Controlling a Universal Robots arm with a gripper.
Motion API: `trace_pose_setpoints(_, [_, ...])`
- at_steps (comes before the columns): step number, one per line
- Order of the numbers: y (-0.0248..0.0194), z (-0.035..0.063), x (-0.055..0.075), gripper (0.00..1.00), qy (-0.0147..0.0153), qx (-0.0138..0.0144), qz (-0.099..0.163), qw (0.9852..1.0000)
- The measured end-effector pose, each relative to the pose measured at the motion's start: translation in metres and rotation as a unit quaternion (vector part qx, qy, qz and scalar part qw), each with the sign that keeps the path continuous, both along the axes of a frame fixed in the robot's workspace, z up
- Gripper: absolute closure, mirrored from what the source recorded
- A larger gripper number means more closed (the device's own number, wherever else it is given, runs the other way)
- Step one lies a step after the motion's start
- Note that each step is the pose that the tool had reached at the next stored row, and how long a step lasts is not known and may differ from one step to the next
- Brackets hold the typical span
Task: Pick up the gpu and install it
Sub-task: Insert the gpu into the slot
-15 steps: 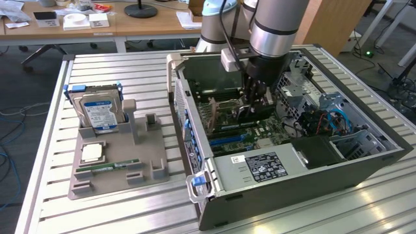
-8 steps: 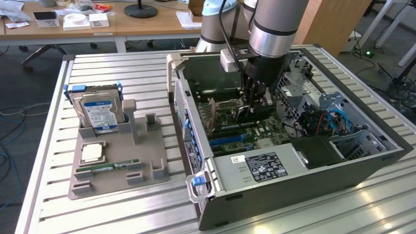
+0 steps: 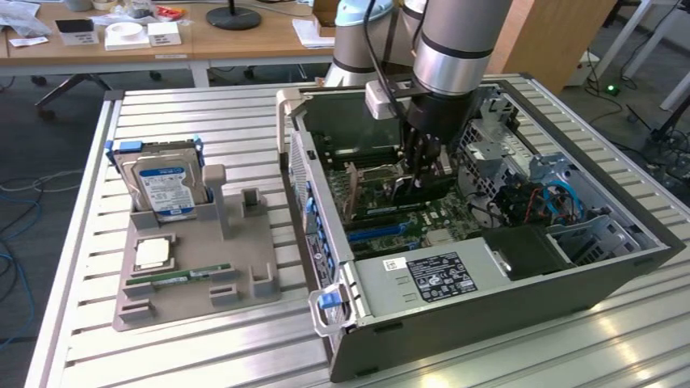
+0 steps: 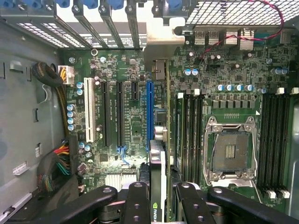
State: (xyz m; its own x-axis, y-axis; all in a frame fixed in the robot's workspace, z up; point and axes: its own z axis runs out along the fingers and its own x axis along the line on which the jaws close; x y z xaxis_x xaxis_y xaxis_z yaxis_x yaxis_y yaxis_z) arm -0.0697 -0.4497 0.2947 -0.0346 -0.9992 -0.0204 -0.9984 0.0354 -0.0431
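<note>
Exterior view: the arm (image 3: pixel 458 40) reached down into the open computer case (image 3: pixel 474 283), which lay on its side on the slatted metal counter (image 3: pixel 161 356). The pincer (image 3: pixel 422 174) was low inside the case, over the motherboard (image 3: pixel 415 222). It was closed narrowly on the gpu (image 3: pixel 418 191), one finger on each flat face, and the card hung edge-down between them.

Wrist view: we saw the pincer (image 4: pixel 161 205) clamped on the gpu (image 4: pixel 158 163), which showed edge-on. The card ran away from the fingers (image 4: pixel 138 200) towards the rear wall of the case, and its silvery bracket (image 4: pixel 161 39) sat among the rear slot openings. It stood just beside the long blue slot (image 4: pixel 149 112) and parallel to it. We could not tell whether its edge touched the board. The bare processor socket (image 4: pixel 230 151) lay on the card's other side.

At the exterior view's left, well apart from the case, a grey holder (image 3: pixel 194 283) carried a hard drive (image 3: pixel 164 187) standing upright and a RAM stick (image 3: pixel 178 277) lying flat
</note>
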Motion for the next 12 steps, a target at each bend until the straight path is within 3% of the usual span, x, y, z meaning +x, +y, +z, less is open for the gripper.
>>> trace_pose_setpoints(12, [-0.0045,0.0000,-0.0003,0.73,0.0000,0.0001,0.000,1.0000])
